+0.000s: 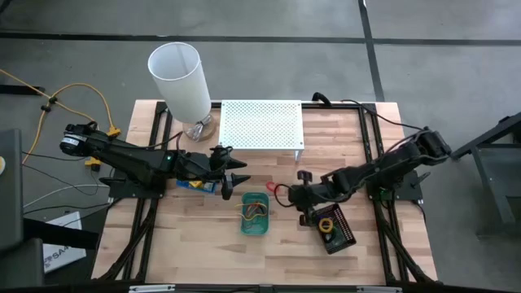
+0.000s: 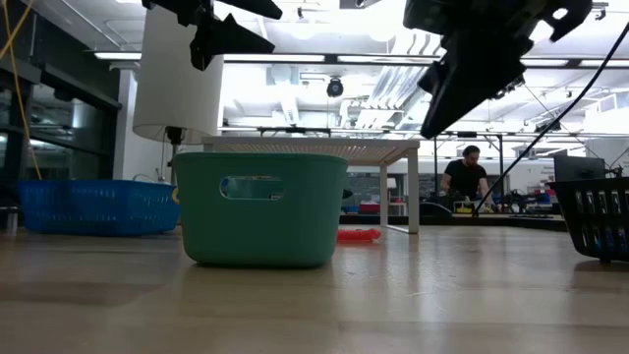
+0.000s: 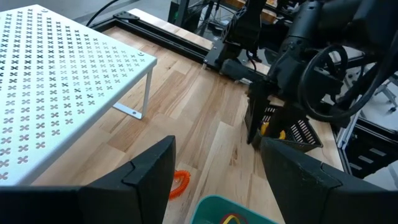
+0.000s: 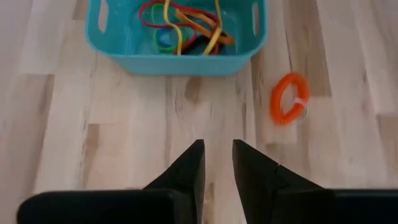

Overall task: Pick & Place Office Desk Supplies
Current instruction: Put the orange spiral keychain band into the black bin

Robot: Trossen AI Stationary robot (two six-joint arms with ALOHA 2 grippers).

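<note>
Jaws: left gripper [image 1: 234, 182] spread wide and empty; right gripper [image 4: 217, 163] nearly pressed together, a narrow gap between the fingers, pinching nothing.
In the high view the green tray [image 1: 255, 213] sits at tabletop centre holding coloured rings [image 4: 180, 27]; left gripper at its 10 o'clock, right gripper at its 3 o'clock. Orange coiled ring [image 4: 289, 98] lies loose at 1 o'clock. Black tray [image 1: 334, 229] at 4 o'clock; blue tray [image 2: 93, 206] at 9 o'clock.

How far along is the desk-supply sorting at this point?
Partly done. The green tray already holds several coloured rings, and the black tray holds yellow pieces. Nothing is in hand: the left gripper is open, the right gripper nearly closed on nothing. Left: the orange coil ring lying loose on the table.
</note>
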